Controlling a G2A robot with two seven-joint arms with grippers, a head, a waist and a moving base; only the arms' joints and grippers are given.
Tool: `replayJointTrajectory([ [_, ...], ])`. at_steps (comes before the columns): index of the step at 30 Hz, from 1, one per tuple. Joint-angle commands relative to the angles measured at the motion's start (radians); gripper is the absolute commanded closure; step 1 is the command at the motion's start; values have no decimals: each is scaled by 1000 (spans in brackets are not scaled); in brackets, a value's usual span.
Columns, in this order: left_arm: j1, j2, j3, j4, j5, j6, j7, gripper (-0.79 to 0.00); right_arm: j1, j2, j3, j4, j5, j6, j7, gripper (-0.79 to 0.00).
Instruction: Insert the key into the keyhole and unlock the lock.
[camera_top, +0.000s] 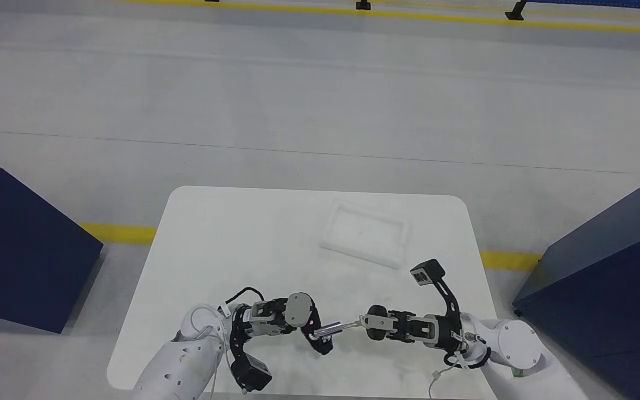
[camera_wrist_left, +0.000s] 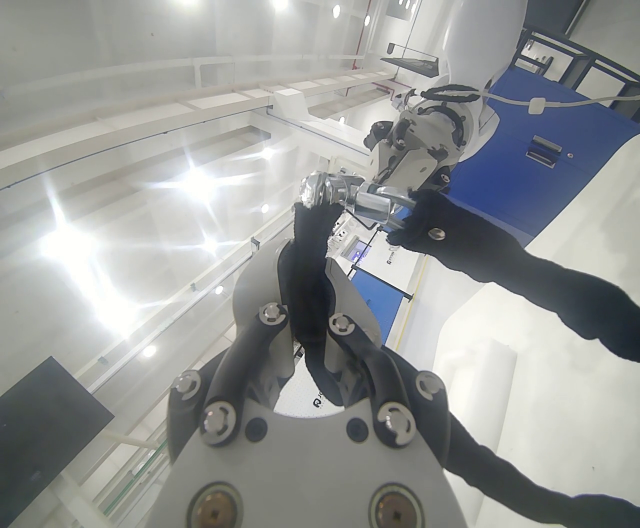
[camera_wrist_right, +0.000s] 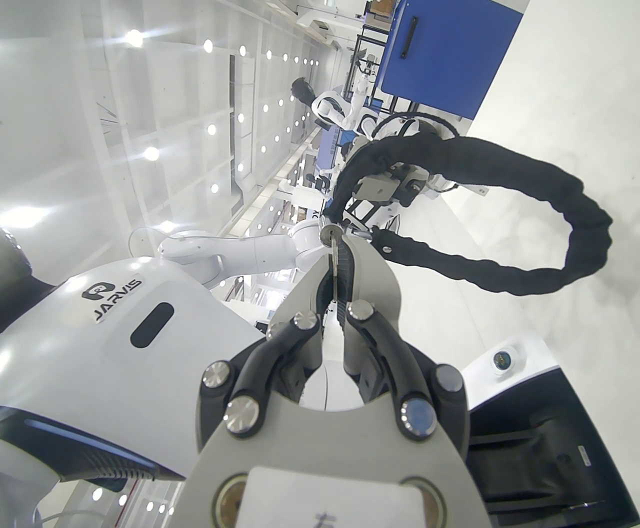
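Left tool (camera_wrist_left: 309, 255) clamped tight on black cable (camera_wrist_left: 307, 300) of lock (camera_wrist_left: 345, 195). Right tool (camera_wrist_right: 340, 250) pinched closed on key (camera_wrist_right: 332, 272), key tip at lock's keyhole. Both held above surface (camera_top: 230, 260), on robot's side of tray (camera_top: 365, 232).

This is a large robotics lab or test hall. A white table (camera_top: 200, 260) stands on a wide grey floor (camera_top: 300, 100) marked with yellow lines (camera_top: 120, 233), between dark blue partitions (camera_top: 40, 260). The wrist views show a high white ceiling (camera_wrist_left: 100, 60) with rows of round lights (camera_wrist_right: 150, 152), a blue cabinet (camera_wrist_right: 440, 55), and another white robot (camera_wrist_right: 332, 107) at a far station.
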Motion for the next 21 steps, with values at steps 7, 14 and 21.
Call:
replayJointTrajectory([
  [7,0,0,0,0,0,0,0,0,-11,1,9,-10,7,2,5,0],
  [14,0,0,0,0,0,0,0,0,-16,1,8,-19,-6,10,8,0],
  [21,0,0,0,0,0,0,0,0,-17,1,6,-24,-18,15,-1,0],
])
